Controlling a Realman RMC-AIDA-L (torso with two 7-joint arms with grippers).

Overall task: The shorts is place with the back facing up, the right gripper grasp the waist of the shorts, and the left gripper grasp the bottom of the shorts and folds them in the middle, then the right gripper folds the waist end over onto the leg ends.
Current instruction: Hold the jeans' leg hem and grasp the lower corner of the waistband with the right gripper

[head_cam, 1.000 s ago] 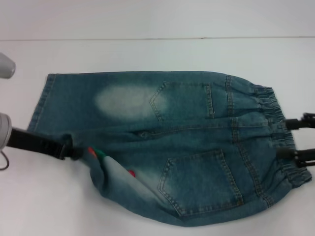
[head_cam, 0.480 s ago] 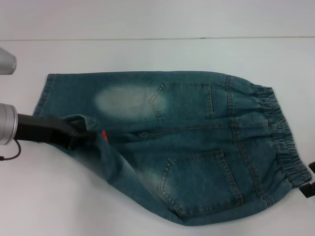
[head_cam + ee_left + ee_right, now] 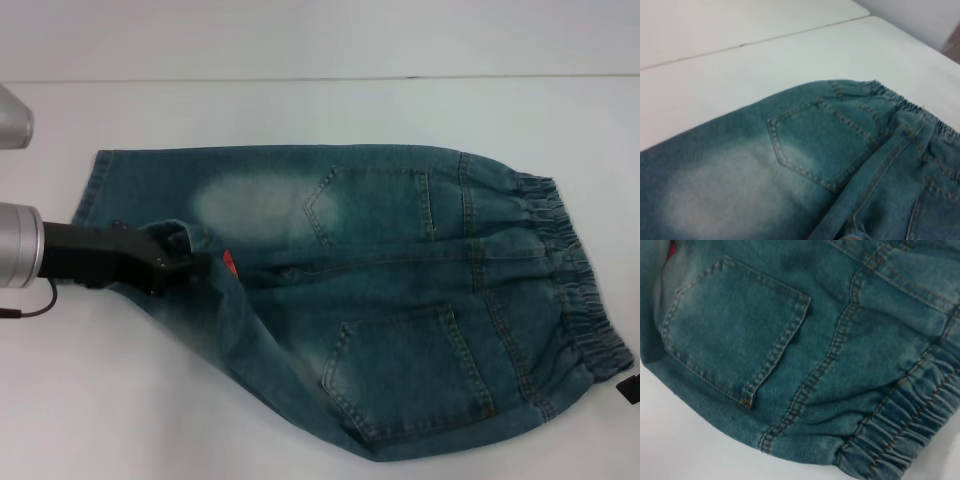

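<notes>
The blue-green denim shorts [image 3: 400, 300] lie back up on the white table, with the ruffled waist [image 3: 575, 290] at the right and the legs at the left. My left gripper [image 3: 192, 267] is shut on the near leg's hem, the bottom of the shorts, and holds it over the far leg. A red bit of print [image 3: 231, 262] shows at the fold. Only a black tip of my right gripper [image 3: 630, 388] shows at the right edge, off the waist. The right wrist view shows a back pocket [image 3: 735, 335] and the elastic waist [image 3: 900, 430].
The white table [image 3: 100, 400] carries the shorts, and a thin seam line [image 3: 300, 79] crosses it at the back. The left wrist view looks over the far back pocket [image 3: 820, 145] toward the table's far part [image 3: 740, 30].
My left gripper has carried the near leg hem away from me and to the right, onto the far leg. The right gripper has drawn back to the right edge.
</notes>
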